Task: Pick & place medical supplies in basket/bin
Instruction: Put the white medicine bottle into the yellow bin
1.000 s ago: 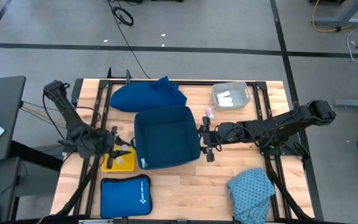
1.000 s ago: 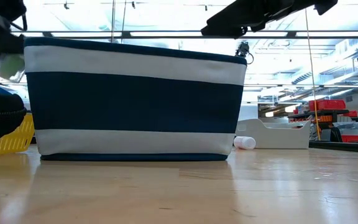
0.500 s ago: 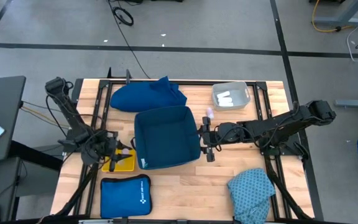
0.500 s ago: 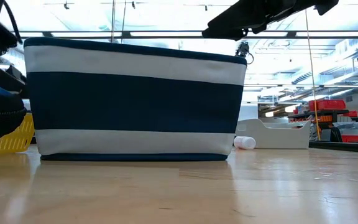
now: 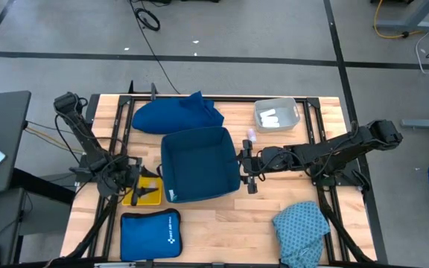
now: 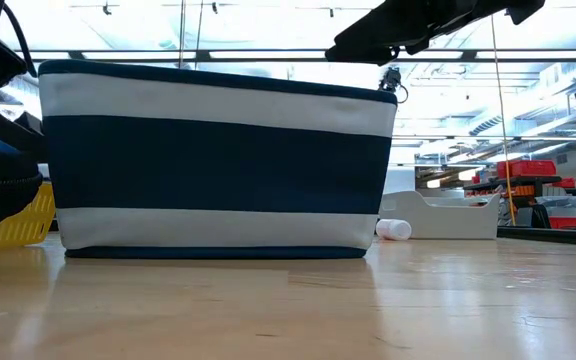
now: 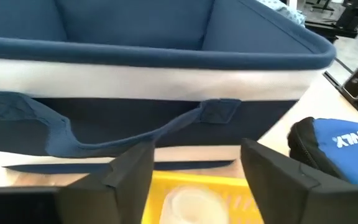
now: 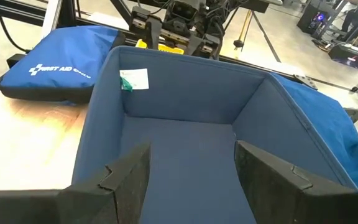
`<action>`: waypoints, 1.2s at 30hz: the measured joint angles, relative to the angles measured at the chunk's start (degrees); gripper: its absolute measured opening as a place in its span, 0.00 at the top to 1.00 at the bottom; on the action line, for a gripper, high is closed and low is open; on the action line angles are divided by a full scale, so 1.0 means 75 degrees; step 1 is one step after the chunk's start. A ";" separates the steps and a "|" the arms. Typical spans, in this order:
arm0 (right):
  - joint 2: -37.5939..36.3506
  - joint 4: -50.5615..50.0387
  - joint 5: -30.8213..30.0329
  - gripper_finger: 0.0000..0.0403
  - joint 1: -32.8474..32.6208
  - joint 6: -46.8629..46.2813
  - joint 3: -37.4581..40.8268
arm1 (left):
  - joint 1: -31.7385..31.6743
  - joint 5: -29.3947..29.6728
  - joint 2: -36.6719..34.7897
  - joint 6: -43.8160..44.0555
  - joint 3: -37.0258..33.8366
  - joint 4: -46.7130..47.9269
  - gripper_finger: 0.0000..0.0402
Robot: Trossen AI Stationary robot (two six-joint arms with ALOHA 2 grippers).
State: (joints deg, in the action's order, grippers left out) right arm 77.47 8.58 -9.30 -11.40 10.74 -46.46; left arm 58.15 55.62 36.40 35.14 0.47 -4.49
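While over yellow tray [image 5: 141,195] | left hand [image 5: 146,187] open | basket [image 5: 199,164] beside

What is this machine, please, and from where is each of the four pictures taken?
It is a robot with two dark arms at a wooden table; each arm ends in a two-finger pincer. One picture looks straight down, one looks level across the table, and one comes from each wrist. In the middle stands a blue basket with white bands. Around it lie a dark-blue cloth, a teal cloth, a bright-blue pouch, a yellow tray, a clear bin and a white roll. The left pincer is open over the yellow tray. The right pincer is open at the basket's rim. Neither holds anything.
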 joint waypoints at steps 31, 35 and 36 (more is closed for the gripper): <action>0.0820 -0.3762 -0.0769 0.41 0.3286 -0.2104 -0.0006 | -0.1511 0.0031 -0.0006 -0.5603 0.0446 -0.4642 0.35; 0.1312 -0.3780 -0.0718 0.41 0.3779 -0.1949 -0.0006 | -0.1793 -0.0280 -0.0006 -0.5884 0.0446 -0.4813 0.35; 0.1418 -0.3776 -0.0705 0.41 0.3889 -0.1947 -0.0006 | -0.1839 -0.0282 -0.0006 -0.5931 0.0446 -0.4817 0.35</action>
State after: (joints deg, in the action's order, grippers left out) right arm 88.11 -19.74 -14.59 17.77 -3.86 -46.50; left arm 44.36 53.51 36.36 -9.34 3.81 -40.61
